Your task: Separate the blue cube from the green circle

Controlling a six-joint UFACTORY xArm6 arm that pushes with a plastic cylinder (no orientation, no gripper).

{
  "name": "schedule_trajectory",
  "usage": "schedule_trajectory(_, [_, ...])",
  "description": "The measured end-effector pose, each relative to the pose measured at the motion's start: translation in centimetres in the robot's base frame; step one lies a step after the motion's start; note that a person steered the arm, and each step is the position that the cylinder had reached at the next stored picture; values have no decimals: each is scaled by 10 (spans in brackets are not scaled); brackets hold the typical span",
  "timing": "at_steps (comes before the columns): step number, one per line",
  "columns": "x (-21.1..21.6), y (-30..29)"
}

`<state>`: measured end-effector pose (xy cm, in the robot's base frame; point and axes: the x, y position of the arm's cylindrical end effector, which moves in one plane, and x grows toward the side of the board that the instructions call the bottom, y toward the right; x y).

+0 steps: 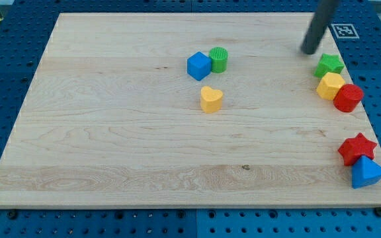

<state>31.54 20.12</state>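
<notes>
The blue cube (198,66) sits near the board's top middle, touching the green circle (219,59) on its right side. My tip (308,51) rests on the board at the upper right, well to the right of both blocks and just up-left of the green star (329,65). The rod rises out of the view's top.
A yellow heart (210,99) lies just below the blue cube. At the right edge are a yellow hexagon (330,85) and a red cylinder (348,98). A red star (356,148) and a blue triangle (366,173) sit at the lower right corner of the wooden board (111,132).
</notes>
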Motion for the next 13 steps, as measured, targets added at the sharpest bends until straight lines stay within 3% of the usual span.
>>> schedule_trajectory(2, [3,-155])
schedule_trajectory(4, [32,-232])
schedule_trajectory(5, [57,-212])
schedule_trajectory(7, [106,-118])
schedule_trajectory(8, [108,-121])
schedule_trajectory(10, [108,-71])
schedule_trajectory(13, [79,-90])
